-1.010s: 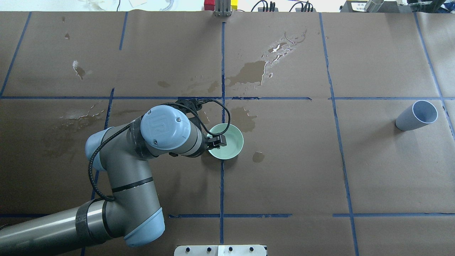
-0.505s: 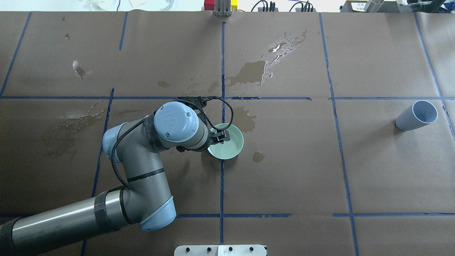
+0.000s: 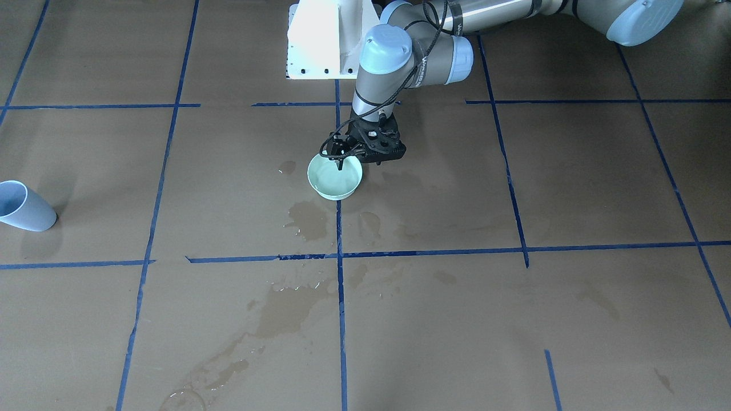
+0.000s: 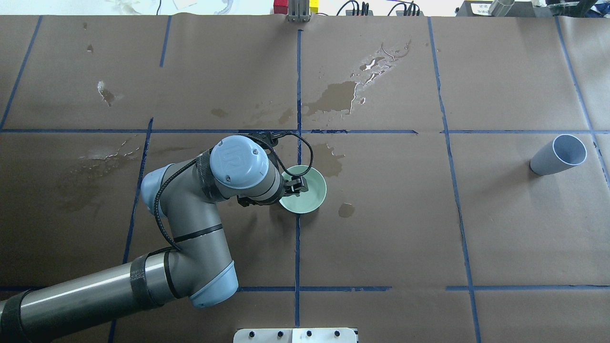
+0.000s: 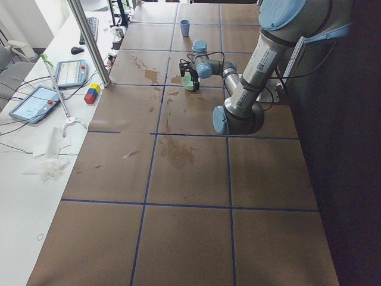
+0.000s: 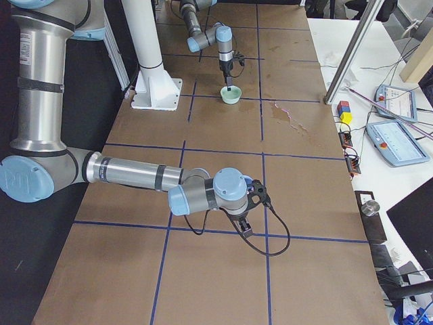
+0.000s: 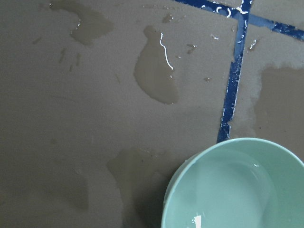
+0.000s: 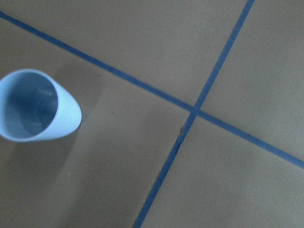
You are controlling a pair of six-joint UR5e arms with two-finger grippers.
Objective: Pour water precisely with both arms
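A mint-green bowl [image 4: 310, 194] stands near the table's middle, with clear water [image 7: 232, 194] pooled in it. My left gripper [image 4: 296, 185] points down at the bowl's left rim. It looks open, with one finger over the inside. A pale blue cup [image 4: 557, 155] stands far to the right, and it is at the left edge of the right wrist view [image 8: 35, 107]. My right gripper [image 6: 245, 227] hangs low over the paper and shows only in the exterior right view, where it looks open.
Brown paper with blue tape lines covers the table, marked by wet stains [image 4: 336, 97] behind the bowl and a small one [image 4: 346, 209] to its right. The white pedestal [image 3: 320, 40] stands at the robot's edge. Tablets [image 6: 396, 132] and coloured blocks [image 6: 344, 112] lie on the side table.
My left arm's elbow and wrist have swung right, towards the bowl, and the gripper has shifted slightly along the rim. The bowl and the cup have not moved.
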